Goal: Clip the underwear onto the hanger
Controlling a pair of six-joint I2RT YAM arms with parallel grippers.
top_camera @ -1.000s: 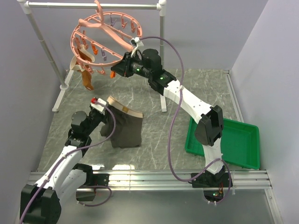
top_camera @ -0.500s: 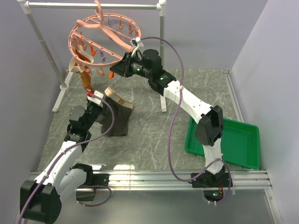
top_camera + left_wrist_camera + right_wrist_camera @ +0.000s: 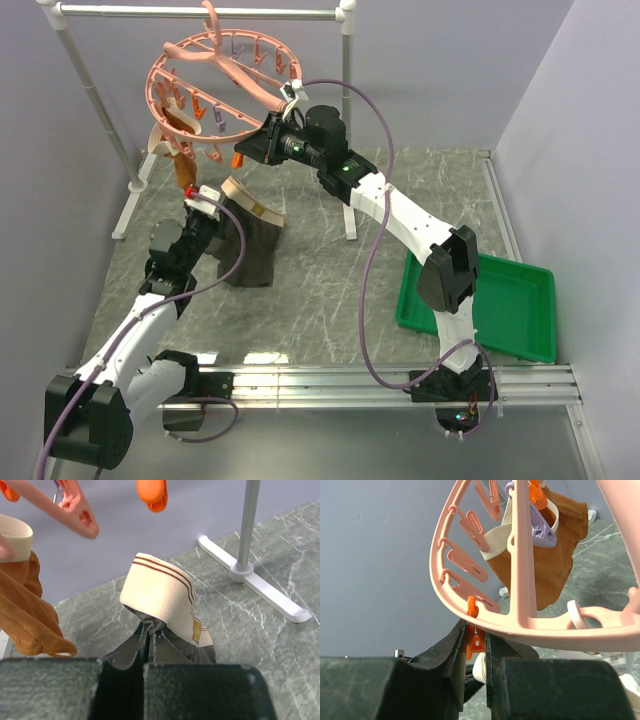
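Left gripper [image 3: 143,664] closed on underwear [image 3: 160,592]. Right gripper [image 3: 476,641] closed on orange clip [image 3: 471,605] of hanger [image 3: 517,555]. From underwear, left wrist view: brown garment [image 3: 27,615] 9 o'clock, rack post [image 3: 247,525] 2 o'clock.

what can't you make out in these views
Left wrist: lower part of the underwear, hidden behind the left pincer.
Right wrist: lower end of the orange clip, hidden between fingers of the right pincer.
Top external: whether the small clips on the hanger are open, too small.
Left wrist: the orange-brown garment, cut off by the left edge.
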